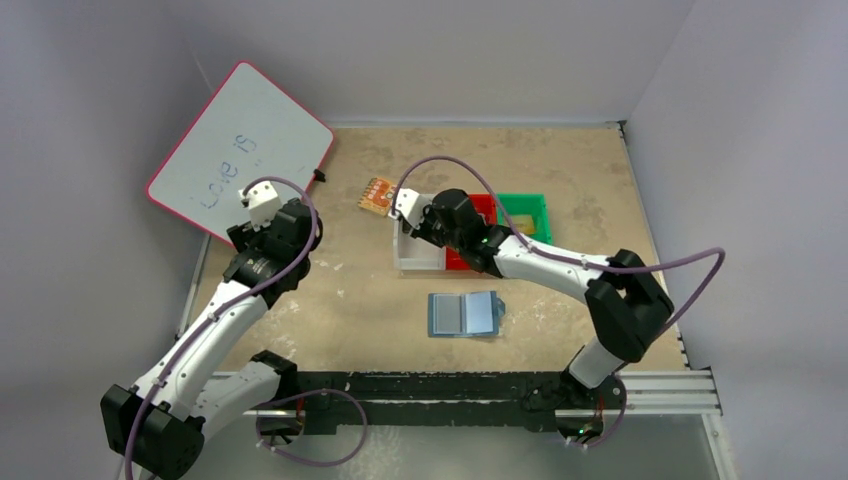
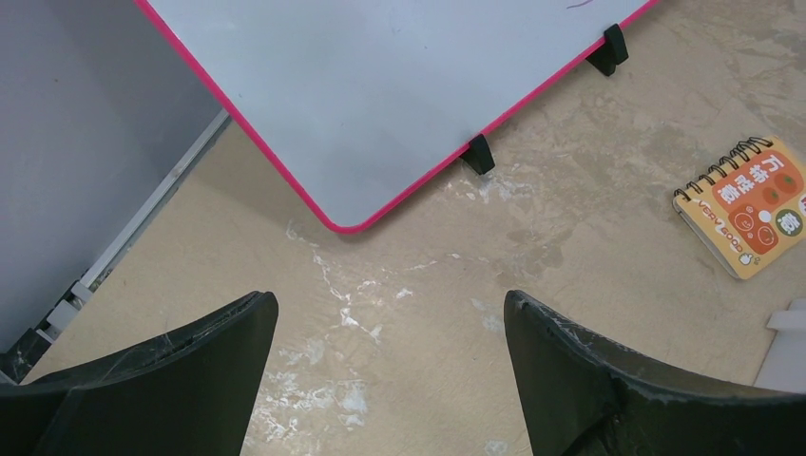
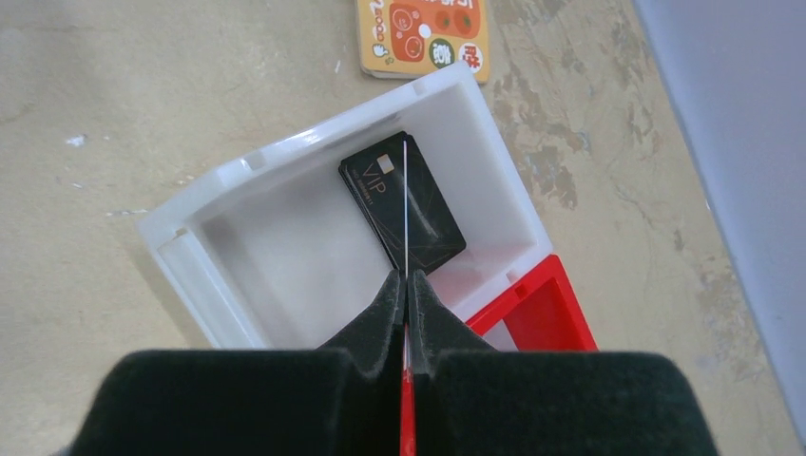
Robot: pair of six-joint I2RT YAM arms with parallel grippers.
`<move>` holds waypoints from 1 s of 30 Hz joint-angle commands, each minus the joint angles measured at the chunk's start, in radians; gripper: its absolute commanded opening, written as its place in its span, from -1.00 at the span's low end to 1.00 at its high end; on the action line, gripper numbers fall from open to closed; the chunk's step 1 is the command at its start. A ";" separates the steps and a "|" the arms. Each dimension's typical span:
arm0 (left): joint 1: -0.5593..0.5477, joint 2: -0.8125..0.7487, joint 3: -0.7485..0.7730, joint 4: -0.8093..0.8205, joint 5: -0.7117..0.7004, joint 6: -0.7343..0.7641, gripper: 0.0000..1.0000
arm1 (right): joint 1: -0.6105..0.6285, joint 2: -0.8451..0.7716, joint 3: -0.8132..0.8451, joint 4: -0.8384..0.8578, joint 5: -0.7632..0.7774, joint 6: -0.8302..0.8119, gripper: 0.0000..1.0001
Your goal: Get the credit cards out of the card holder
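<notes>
The table (image 1: 360,300) is being shown across the middle of the top view, with the whiteboard (image 1: 240,140) being propped in the upper left. Three bins are being seen just right of centre: a white bin (image 3: 285,256), a red bin (image 3: 542,304) touching it, and a green bin (image 1: 524,198) further right. Below them, at the lower centre, the card holder (image 1: 465,313) is lying open and flat, well apart from both arms. An orange notebook (image 2: 746,204) is lying just above the white bin.

The task is being judged as partly done. A black card (image 3: 375,195) is lying in the white bin. A thin card (image 3: 406,209) is being pinched edge-on by the right fingers (image 3: 380,313), which are being pressed together on it directly over that bin; it is not yet being put down. Whether more cards are sitting in the pockets cannot be told, because the holder is too small in the top view. The left fingers (image 2: 190,380) are being held spread wide with nothing between them, over bare table near the whiteboard corner.

The thin card and the black card are being shown only by the right wrist view; in the top view they are being covered by the arm. The card holder is being shown only by the top view.
</notes>
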 commanded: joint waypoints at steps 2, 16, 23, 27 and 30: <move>0.005 -0.019 0.026 0.014 -0.034 0.012 0.79 | 0.006 0.080 0.093 -0.048 0.053 -0.124 -1.00; 0.005 -0.032 0.027 0.007 -0.058 0.011 0.79 | 0.007 0.239 0.195 -0.059 0.057 -0.316 -1.00; 0.005 -0.033 0.026 0.006 -0.058 0.011 0.79 | 0.002 0.290 0.195 0.014 0.066 -0.397 -1.00; 0.005 -0.032 0.025 0.007 -0.058 0.012 0.79 | -0.004 0.322 0.210 0.041 0.082 -0.421 -1.00; 0.005 -0.029 0.028 0.007 -0.058 0.012 0.79 | -0.008 0.337 0.215 0.055 0.076 -0.435 -0.97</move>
